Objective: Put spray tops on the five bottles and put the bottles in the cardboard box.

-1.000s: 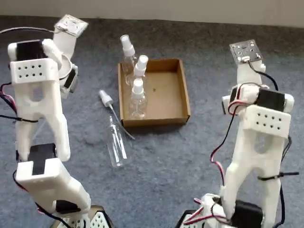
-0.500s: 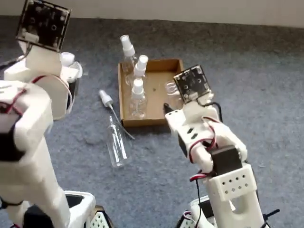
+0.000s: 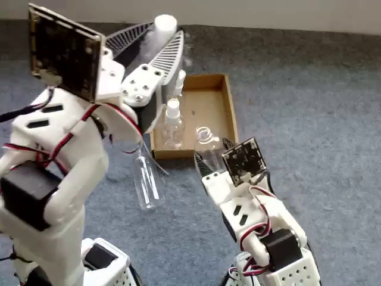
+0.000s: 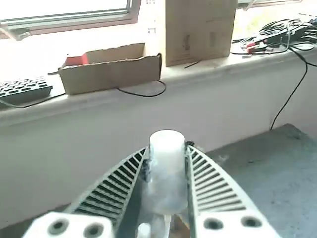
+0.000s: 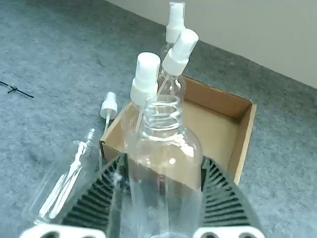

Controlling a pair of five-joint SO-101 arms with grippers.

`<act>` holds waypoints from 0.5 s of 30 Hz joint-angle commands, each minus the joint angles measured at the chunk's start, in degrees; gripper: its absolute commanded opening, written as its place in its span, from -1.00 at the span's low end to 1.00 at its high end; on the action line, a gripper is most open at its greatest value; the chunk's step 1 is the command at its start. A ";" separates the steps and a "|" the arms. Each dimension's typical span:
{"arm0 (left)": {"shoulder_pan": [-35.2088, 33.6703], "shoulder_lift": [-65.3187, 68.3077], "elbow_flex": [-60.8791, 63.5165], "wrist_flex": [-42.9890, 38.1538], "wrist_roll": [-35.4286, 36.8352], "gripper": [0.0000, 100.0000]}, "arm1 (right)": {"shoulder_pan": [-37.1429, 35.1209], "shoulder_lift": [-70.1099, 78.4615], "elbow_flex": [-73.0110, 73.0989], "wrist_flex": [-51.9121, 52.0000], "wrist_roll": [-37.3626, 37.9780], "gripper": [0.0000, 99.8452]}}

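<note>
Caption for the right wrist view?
Right gripper grips an uncapped clear bottle; cardboard box with spray-topped bottles lies beyond.

A grey fuzzy table top [image 3: 309,119].
A cardboard box [image 3: 231,113] sits on it. Just beside the box lie an empty bottle [image 3: 146,183] and a loose spray top [image 5: 107,104].

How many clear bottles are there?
5. An uncapped bottle sits in the right fingers; a lying bottle rests on the carpet beside the cardboard box; a near capped bottle, middle capped bottle and far capped bottle stand in a row at the box.
</note>
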 commanded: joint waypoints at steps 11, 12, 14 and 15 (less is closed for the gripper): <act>9.80 -0.66 17.45 -21.10 0.53 -0.99 | -0.22 -17.27 17.63 -12.44 -4.57 -0.99; 9.80 -0.92 18.33 -21.10 0.53 -0.99 | -0.22 -17.27 17.63 -12.53 -4.57 -0.99; 9.98 -1.01 19.74 -21.10 0.62 -0.99 | -0.22 -17.27 17.63 -12.62 -4.57 -0.99; 10.07 -1.01 19.74 -21.10 0.62 -0.99 | -0.22 -17.27 17.63 -12.88 -4.57 -0.99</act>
